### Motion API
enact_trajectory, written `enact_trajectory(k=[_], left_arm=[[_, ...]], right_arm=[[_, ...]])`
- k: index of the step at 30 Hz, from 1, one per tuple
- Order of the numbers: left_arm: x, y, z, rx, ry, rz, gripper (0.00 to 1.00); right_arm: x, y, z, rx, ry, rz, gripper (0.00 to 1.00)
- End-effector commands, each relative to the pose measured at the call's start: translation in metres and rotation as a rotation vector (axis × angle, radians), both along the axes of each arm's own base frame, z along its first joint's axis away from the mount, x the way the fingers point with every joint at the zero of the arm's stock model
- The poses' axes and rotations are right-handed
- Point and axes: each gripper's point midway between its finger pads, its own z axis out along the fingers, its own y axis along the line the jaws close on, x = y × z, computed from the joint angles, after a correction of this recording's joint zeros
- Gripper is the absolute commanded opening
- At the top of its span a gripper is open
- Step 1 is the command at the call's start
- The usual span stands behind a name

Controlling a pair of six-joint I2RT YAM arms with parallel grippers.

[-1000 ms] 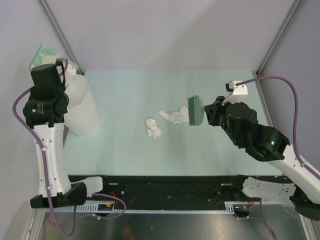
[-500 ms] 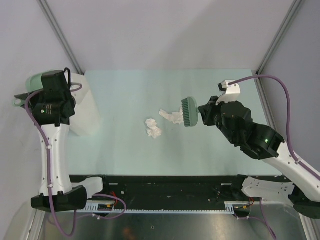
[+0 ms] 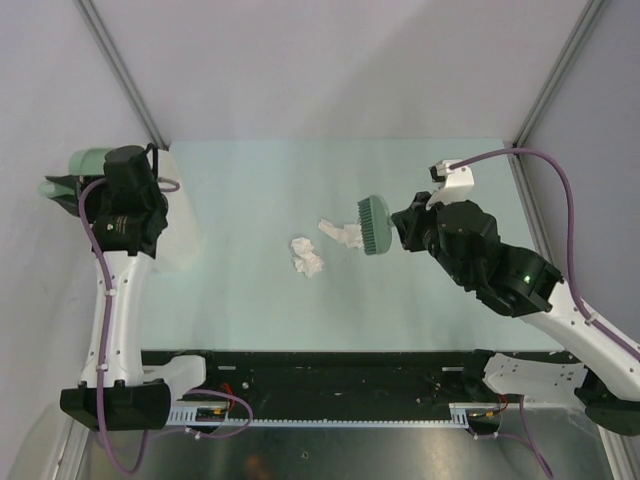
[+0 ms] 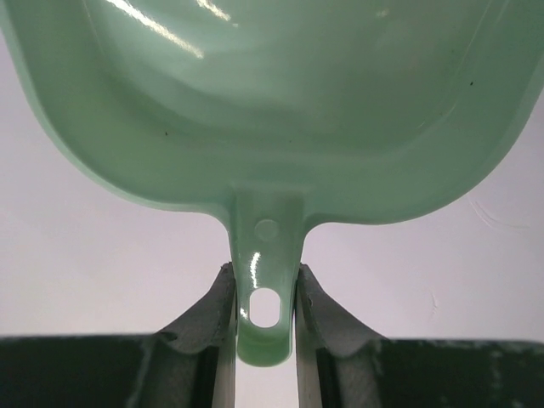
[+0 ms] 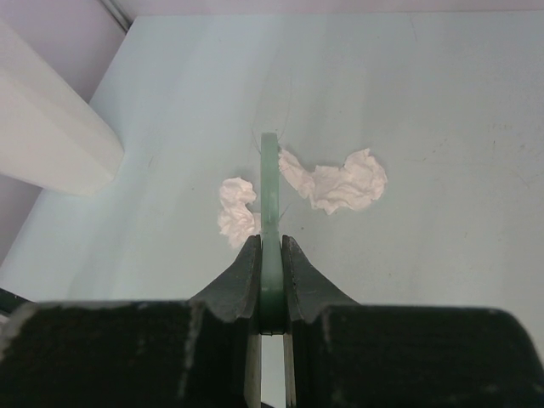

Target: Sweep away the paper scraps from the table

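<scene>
Your right gripper (image 5: 270, 255) pinches the brush (image 3: 372, 224) well above the paper scraps (image 3: 307, 255), mid table (image 3: 250, 180); left gripper (image 4: 264, 285) clamps the dustpan (image 4: 272, 102) beyond the far-left corner.

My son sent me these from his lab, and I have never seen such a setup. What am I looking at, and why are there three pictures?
These are two robot arms bolted at the near edge of a pale green table. The wide picture looks down from above. The other two come from a camera on each wrist. The left claw is shut on the handle of a green dustpan, held off to the left near a white bin. The right claw is shut on a green brush, held high above two crumpled paper scraps lying mid-table.
</scene>
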Motion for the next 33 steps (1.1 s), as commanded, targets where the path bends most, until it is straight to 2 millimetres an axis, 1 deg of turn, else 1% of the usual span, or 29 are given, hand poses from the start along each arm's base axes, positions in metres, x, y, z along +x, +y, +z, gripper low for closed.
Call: enact_trajectory(k=[1,2,3,4,5,7,8,9,10,11,13,14,15,16,17,18,20,21,22,23,24,25,26,27,28,30,31,32,33], left_arm=[[-0.003,0.000,0.044,0.034,-0.148,0.014,0.03],[-0.005,-0.001,0.060,0.022,-0.225,0.011,0.03],[0.005,-0.002,0.065,0.003,-0.267,-0.011,0.02],[0.008,-0.002,0.074,-0.035,-0.365,-0.023,0.01],[0.003,-0.005,0.102,-0.060,-0.493,-0.051,0.00],[0.017,-0.012,0.121,-0.149,-0.659,-0.151,0.00],[0.011,-0.015,0.142,-0.176,-0.757,-0.191,0.00],[0.011,-0.017,0.148,-0.203,-0.808,-0.221,0.00],[0.015,-0.024,0.154,-0.265,-0.885,-0.291,0.00],[0.016,-0.028,0.154,-0.295,-0.910,-0.319,0.00],[0.014,-0.039,0.152,-0.378,-0.977,-0.394,0.00],[0.019,-0.041,0.139,-0.409,-0.966,-0.401,0.00],[0.023,-0.050,0.132,-0.452,-0.971,-0.432,0.00],[0.022,-0.059,0.119,-0.525,-1.000,-0.450,0.00],[0.024,-0.064,0.111,-0.564,-1.008,-0.460,0.00],[0.022,-0.069,0.101,-0.598,-0.997,-0.462,0.00],[0.020,-0.084,0.080,-0.706,-1.004,-0.486,0.00],[0.019,-0.090,0.063,-0.755,-0.952,-0.477,0.00],[0.019,-0.099,0.053,-0.855,-0.967,-0.470,0.00],[0.018,-0.113,0.027,-0.953,-0.854,-0.473,0.00],[0.017,-0.123,0.012,-1.059,-0.845,-0.448,0.00],[0.016,-0.131,-0.002,-1.121,-0.799,-0.436,0.00],[0.010,-0.140,-0.025,-1.185,-0.709,-0.406,0.00],[0.009,-0.156,-0.039,-1.285,-0.659,-0.410,0.00],[0.009,-0.164,-0.062,-1.328,-0.589,-0.384,0.00],[0.002,-0.177,-0.092,-1.403,-0.490,-0.345,0.00],[0.001,-0.180,-0.117,-1.416,-0.426,-0.304,0.00],[-0.001,-0.182,-0.129,-1.427,-0.392,-0.285,0.00],[-0.003,-0.187,-0.141,-1.446,-0.354,-0.271,0.00]], right_arm=[[0.006,0.005,0.008,0.012,-0.031,-0.002,0.00],[0.008,0.007,0.007,0.006,-0.031,0.001,0.00],[0.010,0.010,0.005,0.002,-0.031,0.003,0.00],[0.013,0.018,0.004,-0.008,-0.036,0.020,0.00],[0.016,0.024,0.001,-0.018,-0.037,0.034,0.00],[0.021,0.041,0.004,-0.034,-0.073,0.099,0.00],[0.029,0.054,-0.006,-0.067,-0.067,0.127,0.00],[0.036,0.060,-0.009,-0.078,-0.071,0.151,0.00],[0.038,0.078,-0.007,-0.079,-0.102,0.242,0.00],[0.047,0.092,-0.020,-0.108,-0.093,0.281,0.00],[0.054,0.118,-0.025,-0.140,-0.148,0.391,0.00],[0.058,0.125,-0.029,-0.234,-0.217,0.448,0.00],[0.065,0.141,-0.049,-0.324,-0.239,0.501,0.00],[0.064,0.156,-0.048,-0.363,-0.305,0.543,0.00],[0.070,0.163,-0.054,-0.478,-0.387,0.581,0.00],[0.076,0.174,-0.068,-0.541,-0.412,0.610,0.00],[0.081,0.192,-0.075,-0.616,-0.508,0.669,0.00],[0.087,0.200,-0.095,-0.706,-0.537,0.722,0.00],[0.094,0.207,-0.090,-0.721,-0.598,0.717,0.00],[0.099,0.210,-0.097,-0.759,-0.618,0.730,0.00],[0.103,0.214,-0.106,-0.828,-0.658,0.760,0.00],[0.108,0.218,-0.126,-0.878,-0.652,0.792,0.00],[0.110,0.220,-0.138,-0.918,-0.652,0.814,0.00],[0.112,0.221,-0.150,-0.974,-0.660,0.844,0.00],[0.112,0.222,-0.171,-1.012,-0.634,0.879,0.00],[0.103,0.217,-0.201,-1.079,-0.564,0.960,0.00],[0.099,0.215,-0.216,-1.101,-0.528,0.993,0.00],[0.095,0.211,-0.224,-1.113,-0.494,1.016,0.00],[0.083,0.205,-0.237,-1.133,-0.435,1.060,0.00]])
